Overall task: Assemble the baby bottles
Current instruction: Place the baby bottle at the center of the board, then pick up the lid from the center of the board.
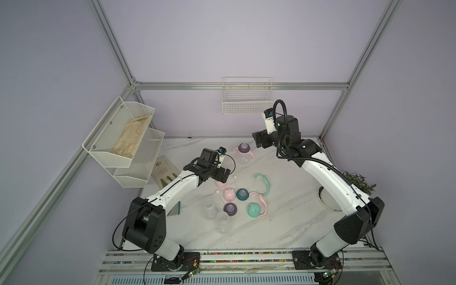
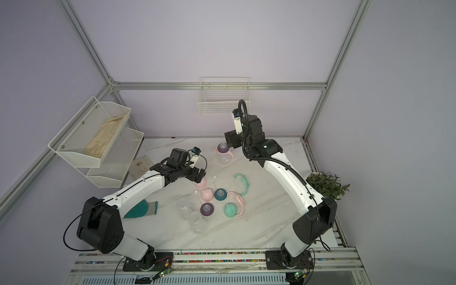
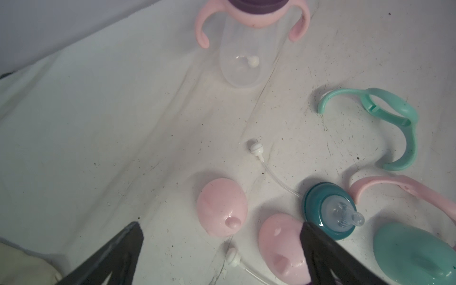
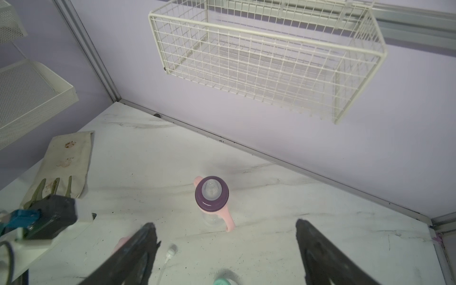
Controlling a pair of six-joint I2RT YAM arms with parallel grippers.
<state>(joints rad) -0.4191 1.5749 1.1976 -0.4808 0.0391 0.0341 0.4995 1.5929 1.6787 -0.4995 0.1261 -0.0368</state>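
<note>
One baby bottle (image 1: 243, 154) (image 4: 212, 197) stands at the far middle with a purple collar and a pink handle ring. Two open clear bottles (image 1: 209, 208) (image 1: 222, 222) stand nearer the front. Around them lie a purple collar (image 1: 230, 209), a teal collar (image 3: 328, 214), two pink caps (image 3: 222, 207) (image 1: 229, 194), a mint cap (image 1: 254, 210), a mint ring (image 3: 385, 116), a pink ring (image 1: 261, 201) and thin straws (image 3: 269, 170). My left gripper (image 1: 225, 175) (image 3: 219, 225) hangs open over one pink cap. My right gripper (image 1: 256, 140) (image 4: 225, 223) is open, raised beside the standing bottle.
A wire basket (image 1: 248, 98) hangs on the back wall. A two-tier mesh shelf (image 1: 123, 138) with a cloth in it sticks out at the left. A green glove (image 2: 140, 209) lies under my left arm. A potted plant (image 2: 325, 185) stands at the right edge.
</note>
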